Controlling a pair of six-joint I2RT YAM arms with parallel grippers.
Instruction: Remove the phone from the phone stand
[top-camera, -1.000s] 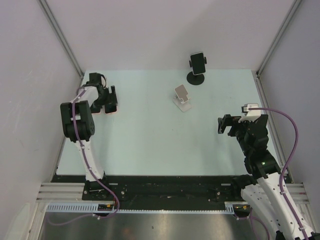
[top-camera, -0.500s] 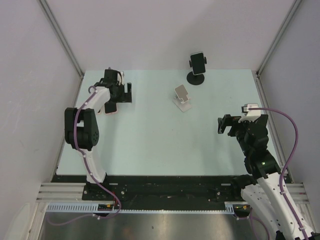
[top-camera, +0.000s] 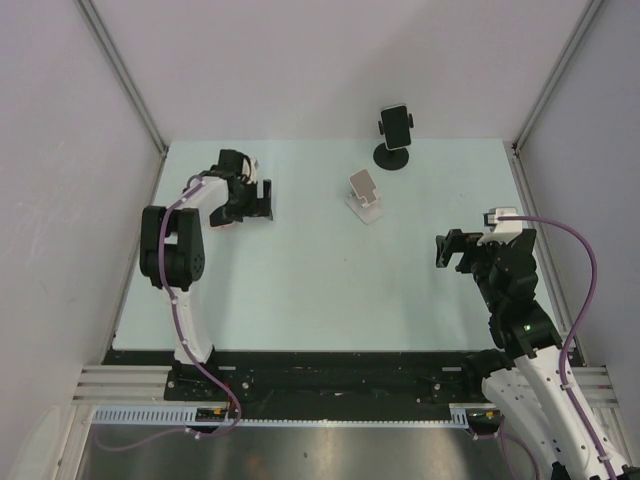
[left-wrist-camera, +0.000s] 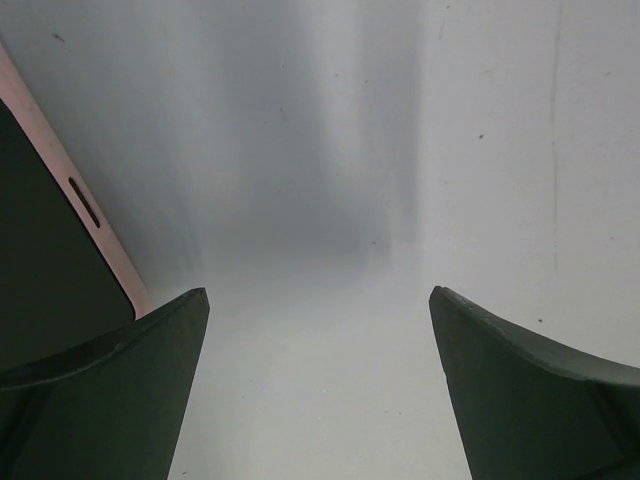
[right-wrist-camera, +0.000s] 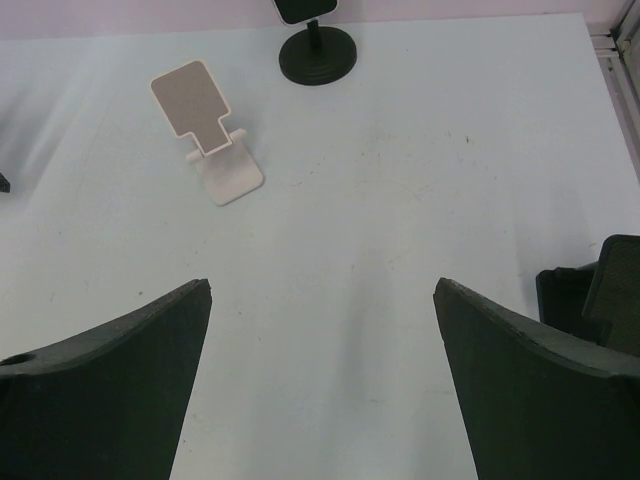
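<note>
Phone: dark, with a pink edge, lying flat on the table at its far-left part. It shows clearly only in the left wrist view; from above the arm seems to cover most of it.
Left gripper: fingers spread wide with only bare table between them. The phone sits outside the gap, beside the left finger.
White stand: mid-table toward the far edge, well apart from the phone, its grey back plate fully visible.
Black stand: just behind the white one, carrying a second phone.
Right gripper: spread open, holding nothing, above the right side of the table.
</note>
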